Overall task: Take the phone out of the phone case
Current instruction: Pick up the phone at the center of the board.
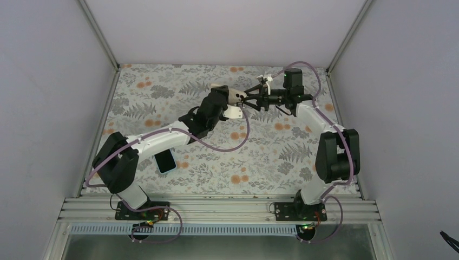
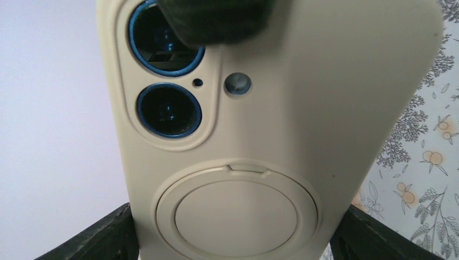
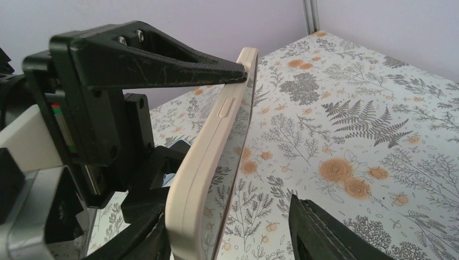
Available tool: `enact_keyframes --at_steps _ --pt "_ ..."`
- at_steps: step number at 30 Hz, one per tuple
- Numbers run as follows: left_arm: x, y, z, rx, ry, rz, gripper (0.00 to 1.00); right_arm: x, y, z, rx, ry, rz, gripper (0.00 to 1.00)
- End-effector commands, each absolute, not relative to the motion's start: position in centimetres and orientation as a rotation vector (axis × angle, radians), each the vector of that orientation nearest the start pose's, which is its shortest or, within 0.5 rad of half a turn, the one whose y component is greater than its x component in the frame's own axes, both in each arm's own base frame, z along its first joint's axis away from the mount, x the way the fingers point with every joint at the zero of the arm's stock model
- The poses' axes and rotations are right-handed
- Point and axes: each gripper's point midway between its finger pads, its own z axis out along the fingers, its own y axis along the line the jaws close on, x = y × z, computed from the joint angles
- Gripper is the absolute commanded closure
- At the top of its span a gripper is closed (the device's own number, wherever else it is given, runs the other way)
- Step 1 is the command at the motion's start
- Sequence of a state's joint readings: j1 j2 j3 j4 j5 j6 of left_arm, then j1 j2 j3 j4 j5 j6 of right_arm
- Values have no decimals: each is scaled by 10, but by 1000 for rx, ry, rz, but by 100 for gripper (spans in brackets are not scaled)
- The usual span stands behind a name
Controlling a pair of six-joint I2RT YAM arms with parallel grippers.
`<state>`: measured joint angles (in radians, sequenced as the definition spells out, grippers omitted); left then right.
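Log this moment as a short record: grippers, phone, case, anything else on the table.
left gripper: shut on the phone case's long edges, holding it off the table
right gripper: open around the case's camera end; one finger over the upper lens
phone: in the case, blue-rimmed lenses showing through the cutout
other phone: dark, flat on the table under the left arm
task state: phone not yet out

The phone case is seen edge-on, tilted above the floral surface. The right tool is spread wide, its fingers well apart. The case sits in the left tool.
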<state>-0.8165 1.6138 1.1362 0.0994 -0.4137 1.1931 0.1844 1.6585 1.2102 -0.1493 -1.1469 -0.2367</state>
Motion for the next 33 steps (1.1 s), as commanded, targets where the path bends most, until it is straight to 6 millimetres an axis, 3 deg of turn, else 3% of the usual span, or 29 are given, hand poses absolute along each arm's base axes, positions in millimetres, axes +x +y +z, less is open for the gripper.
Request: enact_keyframes --at_steps 1,5,13,16,18,20,27,31,33 --pt "401 -321 275 1358 1247 679 31 371 241 248 -1053 1664 1260 44" --pt "406 -326 281 1346 1242 695 31 366 245 249 -1050 1652 1291 44" --pt "396 -328 274 1376 1236 673 28 355 243 271 -1058 1590 1255 71" --pt "393 -327 276 1385 1231 660 19 354 242 274 -1055 1589 1245 89" --pt "392 -324 278 1381 1227 672 6 353 242 277 -1052 1588 1248 96" --pt "392 -318 280 1365 1205 726 0 350 242 279 -1053 1587 1263 96" --pt "383 -291 305 1301 1108 861 0 350 234 293 -1057 1598 1182 97" --pt "374 -269 315 1367 1161 789 0 360 223 292 -1062 1641 1006 97" --pt "367 -259 330 1431 1210 665 0 365 218 291 -1085 1646 892 97"
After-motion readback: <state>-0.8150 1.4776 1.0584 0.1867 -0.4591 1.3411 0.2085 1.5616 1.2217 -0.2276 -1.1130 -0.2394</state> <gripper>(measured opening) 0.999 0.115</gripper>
